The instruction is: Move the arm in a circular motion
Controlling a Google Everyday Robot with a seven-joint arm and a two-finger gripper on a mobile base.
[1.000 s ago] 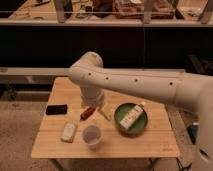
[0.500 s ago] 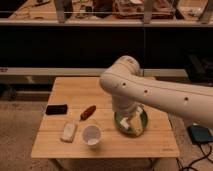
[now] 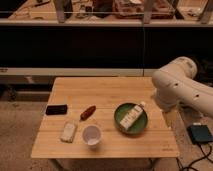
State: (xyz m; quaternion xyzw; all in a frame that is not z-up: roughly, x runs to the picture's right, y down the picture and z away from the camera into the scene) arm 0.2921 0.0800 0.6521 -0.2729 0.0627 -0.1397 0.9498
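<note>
While the thick cream-white robot arm (image 3: pixel 177 82) hangs at the right edge of the light wooden table (image 3: pixel 105 92), its pale gripper (image 3: pixel 170 118) just beyond, clenched or released we cannot tell, we should sweep evenly, high above the round green bowl (image 3: pixel 117 118) and white paper cup (image 3: pixel 91 135).

On the bench (image 3: pixel 110 90), a flat device (image 3: pixel 56 109) lies at the left, with a small stick (image 3: pixel 88 112) to its right. A wrapped bar (image 3: pixel 68 132) and a cup (image 3: pixel 91 135) sit nearer the front edge. A bowl (image 3: pixel 118 122) on the right holds a packet (image 3: pixel 131 116). The arm (image 3: pixel 175 85) is over the bench's right edge, and its tool (image 3: pixel 169 118) hangs just beside that edge.
</note>
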